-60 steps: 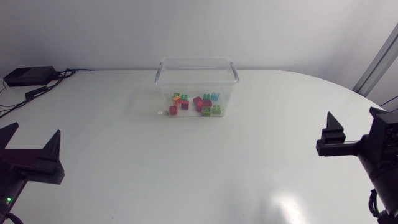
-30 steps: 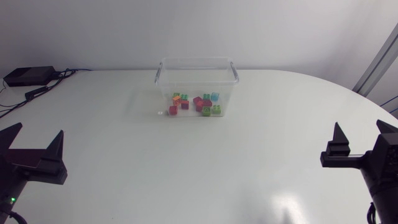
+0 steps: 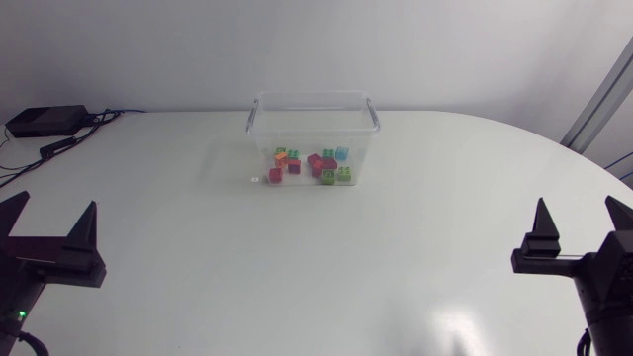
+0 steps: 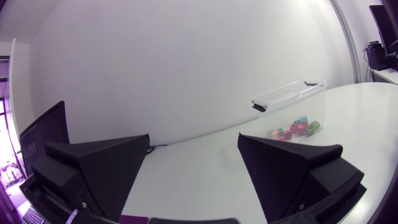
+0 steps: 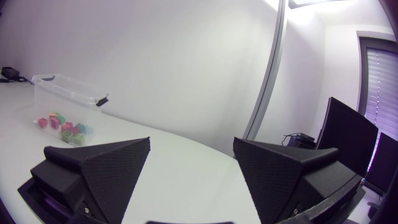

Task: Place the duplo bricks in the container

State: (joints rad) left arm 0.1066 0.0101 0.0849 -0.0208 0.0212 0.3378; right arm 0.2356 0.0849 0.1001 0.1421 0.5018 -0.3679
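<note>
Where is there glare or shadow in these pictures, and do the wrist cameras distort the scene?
Head view: a soft glare patch on the table near the right gripper; the container casts only a faint shadow. Left wrist view: fisheye distortion tilts the container beyond the left gripper. Right wrist view: even light, no hard shadows by the bricks.

The matte black right claw stands with its two broad wedge fingers spread wide, nothing between them. Well ahead at about ten o'clock from it, a clear plastic container rests on the white desk, with coloured duplo bricks heaped inside.
</note>
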